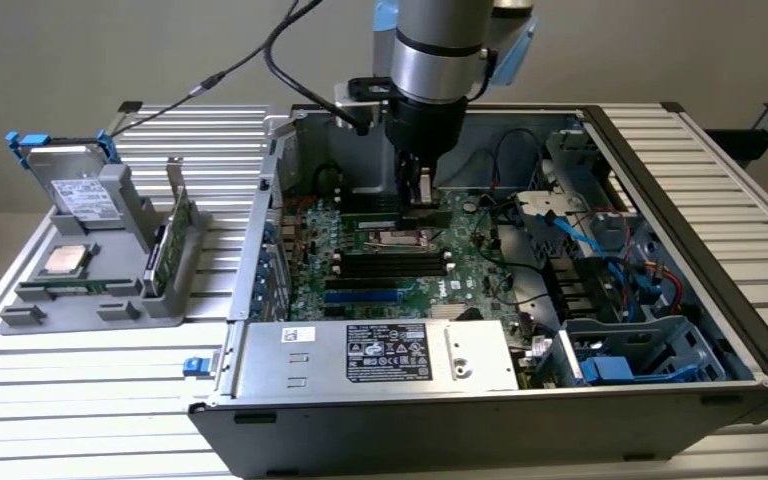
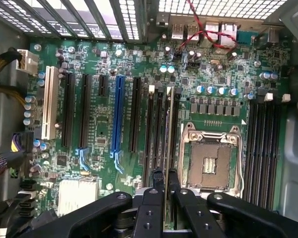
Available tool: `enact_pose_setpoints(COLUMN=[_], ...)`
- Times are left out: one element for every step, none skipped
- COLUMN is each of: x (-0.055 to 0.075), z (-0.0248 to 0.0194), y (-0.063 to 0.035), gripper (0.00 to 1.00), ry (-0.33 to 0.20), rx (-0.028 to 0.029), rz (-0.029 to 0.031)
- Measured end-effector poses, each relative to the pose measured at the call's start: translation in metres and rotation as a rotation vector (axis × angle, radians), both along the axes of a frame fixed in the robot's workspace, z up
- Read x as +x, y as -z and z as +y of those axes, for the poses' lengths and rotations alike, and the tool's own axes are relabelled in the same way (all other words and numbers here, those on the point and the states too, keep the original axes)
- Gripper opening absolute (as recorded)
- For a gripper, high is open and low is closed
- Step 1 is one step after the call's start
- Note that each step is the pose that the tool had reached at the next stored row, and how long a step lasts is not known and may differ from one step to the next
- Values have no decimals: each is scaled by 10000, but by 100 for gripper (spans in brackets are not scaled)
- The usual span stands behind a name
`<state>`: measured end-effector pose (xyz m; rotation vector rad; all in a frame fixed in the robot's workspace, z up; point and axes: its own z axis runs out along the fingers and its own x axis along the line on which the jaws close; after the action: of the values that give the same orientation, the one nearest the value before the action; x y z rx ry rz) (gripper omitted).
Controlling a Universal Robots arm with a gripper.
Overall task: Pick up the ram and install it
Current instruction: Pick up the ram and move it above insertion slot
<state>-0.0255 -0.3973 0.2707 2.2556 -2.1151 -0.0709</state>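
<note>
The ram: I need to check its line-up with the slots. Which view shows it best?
The wrist view: the ram, clamped in the gripper, runs edge-on along the memory slots beside the empty processor socket. The exterior view shows a short stretch of it under the gripper, above the motherboard.

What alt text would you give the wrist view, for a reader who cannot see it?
The hand grips the ram edge-on, lined up along the black memory slots of a green motherboard, beside the empty processor socket. It cannot be told whether the ram already touches a slot.
</note>
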Motion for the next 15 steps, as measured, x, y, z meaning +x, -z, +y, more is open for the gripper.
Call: enact_pose_setpoints(x=[0, 0, 0, 0, 0, 0, 1, 0, 1, 3, 4, 6, 7, 8, 9], z=[0, 0, 0, 0, 0, 0, 0, 0, -1, -4, -12, -24, -35, -45, -54], y=[17, 36, 53, 72, 90, 108, 123, 138, 151, 165, 174, 180, 185, 188, 190], gripper=[14, 14, 14, 14, 14, 14, 14, 14, 14, 14, 14, 14, 14, 14, 14], ry=[-18, -39, -60, -82, -102, -123, -141, -156, -162, -163, -162, -154, -138, -117, -98], rx=[0, 0, -1, 0, 0, 0, 0, 0, 1, 1, -1, -1, 1, 1, 2], rz=[4, 12, 22, 36, 50, 70, 97, 136, 181, 220, 244, 250, 250, 250, 250])
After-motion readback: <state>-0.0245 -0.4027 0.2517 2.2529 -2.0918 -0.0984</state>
